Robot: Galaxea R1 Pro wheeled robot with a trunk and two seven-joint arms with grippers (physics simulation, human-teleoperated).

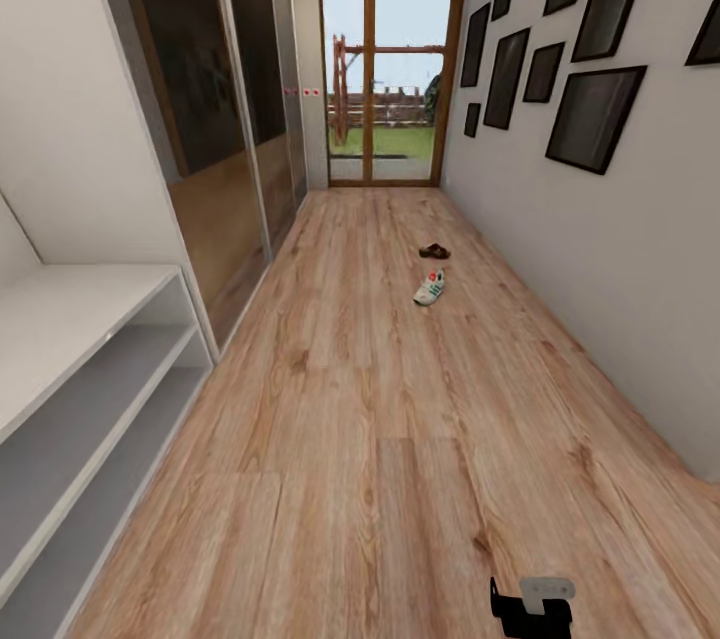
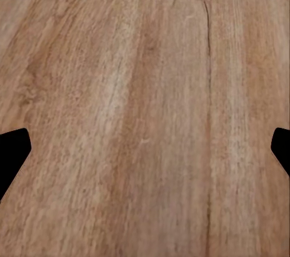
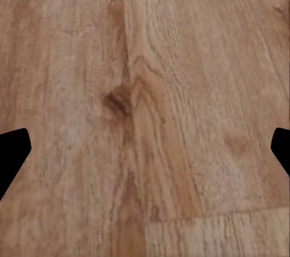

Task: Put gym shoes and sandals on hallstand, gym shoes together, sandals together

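grippers: left (image 2: 145, 154) and right (image 3: 145, 154) both spread wide, empty, over bare floor (image 1: 380, 479) | rack (image 1: 90, 359) near left, shelves bare | sneaker (image 1: 430, 288) far right-centre on floor, sandal (image 1: 434, 251) just beyond | sneaker likely light, soft upper, grab heel collar; sandal thin, pinch at strap

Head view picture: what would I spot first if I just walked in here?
Probably the glass door at the far end of the hallway, bright with grass and a fence outside. Then a white gym shoe with green stripes and a dark brown sandal just beyond it, lying far down the wood-plank floor near the right wall. The pale grey shoe rack sits close by on the left, its shelves bare.
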